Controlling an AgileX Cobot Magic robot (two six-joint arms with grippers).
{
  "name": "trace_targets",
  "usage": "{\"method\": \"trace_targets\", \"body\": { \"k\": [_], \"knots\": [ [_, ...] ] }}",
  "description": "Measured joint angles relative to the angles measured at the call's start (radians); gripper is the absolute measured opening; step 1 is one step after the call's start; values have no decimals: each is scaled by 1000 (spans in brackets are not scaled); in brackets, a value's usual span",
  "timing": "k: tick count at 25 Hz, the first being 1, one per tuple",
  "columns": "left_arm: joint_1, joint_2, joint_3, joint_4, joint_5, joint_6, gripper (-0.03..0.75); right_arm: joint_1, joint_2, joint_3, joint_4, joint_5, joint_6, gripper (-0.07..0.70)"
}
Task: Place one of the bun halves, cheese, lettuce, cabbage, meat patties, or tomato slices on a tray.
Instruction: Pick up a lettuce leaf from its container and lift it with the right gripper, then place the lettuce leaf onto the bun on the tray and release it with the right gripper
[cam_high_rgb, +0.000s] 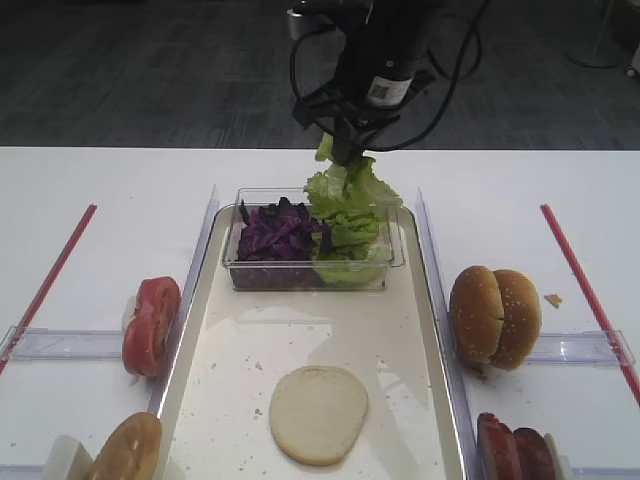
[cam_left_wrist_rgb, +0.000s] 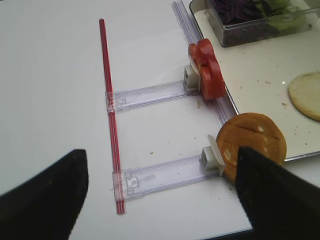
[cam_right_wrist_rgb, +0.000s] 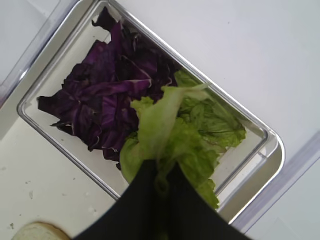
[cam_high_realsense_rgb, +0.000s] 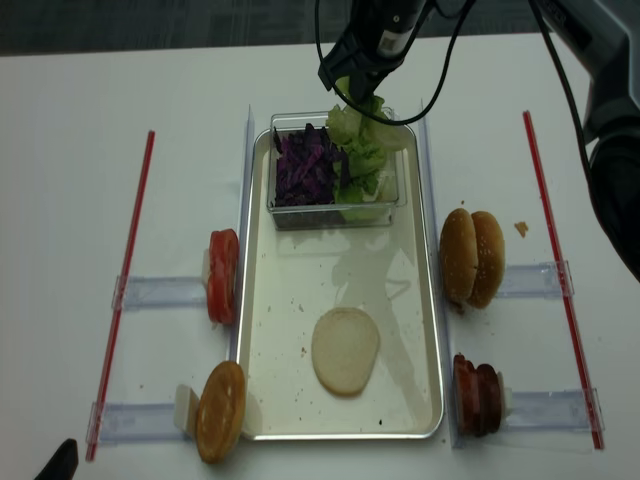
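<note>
- The small clear plastic tub (cam_high_rgb: 310, 262) stands at the far end of the long cream-white tray with the metal rim (cam_high_rgb: 395, 395). Dark purple shredded cabbage (cam_high_rgb: 277, 232) fills its left half and light green ruffled lettuce (cam_high_rgb: 348, 238) its right, probably to keep loose leaves together.
- The right gripper (cam_high_rgb: 345, 152) is clenched on one pale green lettuce leaf (cam_right_wrist_rgb: 167, 132), pinched at its upper edge, so it hangs free just above the tub.
- That arm reaches in from beyond the tub, wrist pointing almost straight down.
- A flat pale cream bun disc (cam_high_rgb: 318, 413) lies nearer on the tray than the tub; I judge the leaf is meant for there.
- The left gripper (cam_left_wrist_rgb: 160, 192) hovers left of the tray, fingers spread wide and empty.
</note>
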Motion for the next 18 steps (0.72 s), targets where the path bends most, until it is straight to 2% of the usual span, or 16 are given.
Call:
{"method": "trace_targets", "body": {
  "k": [6,18],
  "knots": [
    [0,0,0,0,0,0,554,9,-28,0,0,2,13,68],
    [0,0,0,0,0,0,554,129,-56,51,-31,3,58,68]
  ]
}}
